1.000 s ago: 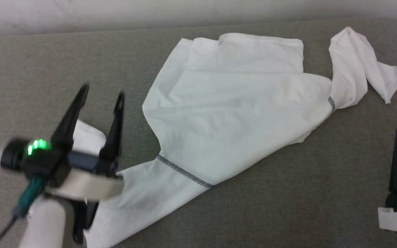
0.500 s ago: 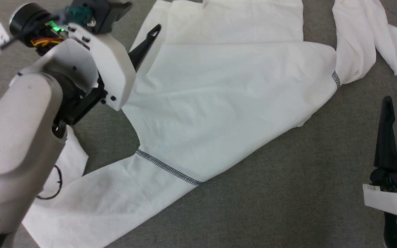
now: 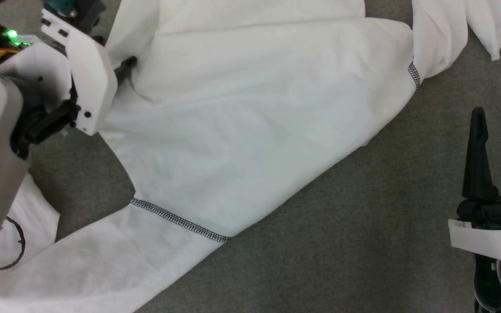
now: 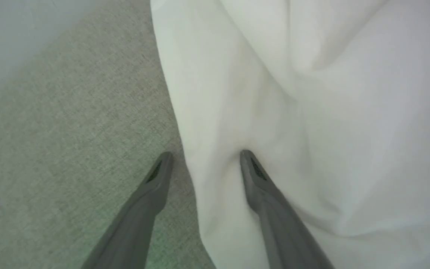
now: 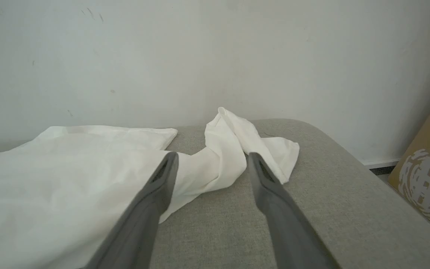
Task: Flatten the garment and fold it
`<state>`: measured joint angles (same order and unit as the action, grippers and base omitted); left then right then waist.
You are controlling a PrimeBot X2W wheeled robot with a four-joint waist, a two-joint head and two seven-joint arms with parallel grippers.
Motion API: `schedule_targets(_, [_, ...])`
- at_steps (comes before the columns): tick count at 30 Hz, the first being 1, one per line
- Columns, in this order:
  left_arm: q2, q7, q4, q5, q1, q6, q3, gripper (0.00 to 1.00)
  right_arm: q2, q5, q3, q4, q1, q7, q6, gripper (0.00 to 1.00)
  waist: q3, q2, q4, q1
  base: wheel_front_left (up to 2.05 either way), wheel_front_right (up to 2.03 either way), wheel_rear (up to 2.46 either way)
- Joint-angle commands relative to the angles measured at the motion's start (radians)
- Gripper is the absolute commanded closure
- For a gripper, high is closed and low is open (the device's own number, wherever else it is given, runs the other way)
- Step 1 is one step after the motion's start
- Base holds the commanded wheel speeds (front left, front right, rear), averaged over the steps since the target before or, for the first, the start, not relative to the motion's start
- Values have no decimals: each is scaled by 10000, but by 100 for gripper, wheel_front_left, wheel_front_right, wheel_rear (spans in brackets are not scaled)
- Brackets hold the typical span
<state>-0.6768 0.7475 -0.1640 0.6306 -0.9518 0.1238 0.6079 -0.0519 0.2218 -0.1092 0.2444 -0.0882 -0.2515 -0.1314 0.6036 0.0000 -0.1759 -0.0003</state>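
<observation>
Surface [image 3: 363,217]: grey, under spread white garment [image 3: 250,121].
Left gripper [image 4: 203,164]: jaws apart, straddling garment edge.
Right gripper [image 3: 499,113]: jaws apart, empty.

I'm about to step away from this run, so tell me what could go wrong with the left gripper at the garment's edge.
1. The open left gripper straddles the edge of the garment, one finger on cloth, one on the grey surface; closing may catch only a thin strip that slips out.
2. The far sleeve lies twisted, and the open right gripper is off the cloth, so a pull could drag the garment instead of flattening it.
</observation>
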Motion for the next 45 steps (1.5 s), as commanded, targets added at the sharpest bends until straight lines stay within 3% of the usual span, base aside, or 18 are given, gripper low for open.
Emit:
schedule_targets(1, [-86, 321, -441, 155, 543, -21, 269, 100, 16, 69, -38, -8, -140, -96, 7, 0, 269, 0, -254, 3, 0, 0, 0])
schedule_targets(6, [145, -269, 105, 855, 388, -37, -278, 100, 16, 32, -323, 37, -84, -100, 7, 0, 79, 0, -1, 3, 0, 0, 0])
schedule_targets(11, [259, -1458, 598, 1050, -265, -460, -1342, 100, 16, -51, -344, 110, -85, -101, 7, 0, -211, 0, 271, 3, 0, 0, 0])
schedule_targets(20, [-842, -3881, -140, -275, -681, -1333, -2670, 100, 16, -260, -446, 408, -3, -36, 7, 0, 124, 0, 508, 3, 0, 0, 0])
schedule_targets(24, [-650, -4899, -1127, -657, -424, -1658, -2695, 100, 16, -381, -421, 559, -59, 141, 7, 0, 316, 0, 629, 3, 0, 0, 0])
schedule_targets(25, [-563, -5052, -1372, -671, -347, -1654, -2653, 95, 16, -398, -393, 588, -87, 184, 7, 0, 340, 0, 643, 3, 0, 0, 0])
schedule_targets(27, [-371, -5274, -1841, -648, -228, -1643, -2579, 58, 16, -441, -358, 639, -136, 262, 7, 0, 367, 0, 664, 3, 0, 0, 0])
schedule_targets(29, [-155, -5520, -2177, -575, -185, -1655, -2576, 0, 16, -477, -350, 677, -174, 333, 7, 0, 375, 0, 676, 3, 0, 0, 0])
schedule_targets(36, [282, -6600, -2380, -554, -410, -1392, -2557, 0, 16, -566, -400, 657, -118, 459, 7, 0, -37, 0, 796, 3, 0, 0, 0])
schedule_targets(39, [523, -7612, -1735, -542, -153, -1391, -2663, 0, 16, -514, -386, 515, 28, 451, 7, 0, -716, 0, 876, 3, 0, 0, 0])
schedule_targets(42, [677, -8358, -847, -580, 584, -1588, -2706, 0, 16, -464, -411, 343, 201, 440, 7, 0, -1347, 0, 981, 3, 0, 0, 0])
schedule_targets(45, [862, -8971, 357, -609, 1790, -2057, -2743, 0, 16, -425, -456, 233, 469, 459, 7, 0, -1970, 0, 1121, 3, 0, 0, 0])
